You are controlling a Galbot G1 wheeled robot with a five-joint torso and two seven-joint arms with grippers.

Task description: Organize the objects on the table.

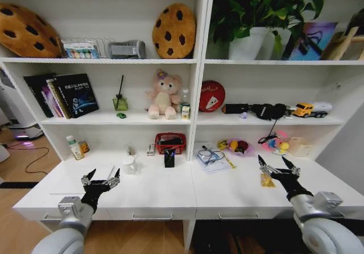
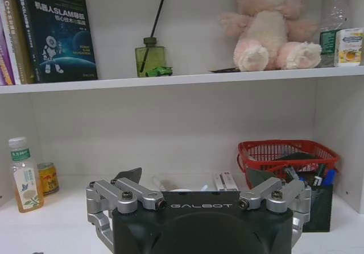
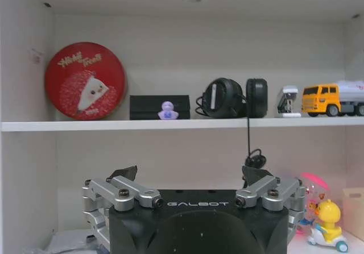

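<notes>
White shelving (image 1: 200, 61) fills wall, split by central upright into two bays, three tiers each. Back panels plain white, evenly lit. White tabletop (image 1: 153, 194) joins shelving base; shallow drawers with thin metal handles (image 1: 144, 216) along front edge. Wooden floor (image 1: 23, 157) visible at left, brown planks, dark cable (image 1: 35, 162) trailing across it. Pinkish glow low at far left, source unclear, possibly some device. Grey wall (image 1: 348, 146) at right.

bright even indoor light, soft shadows, edges bowed
</notes>
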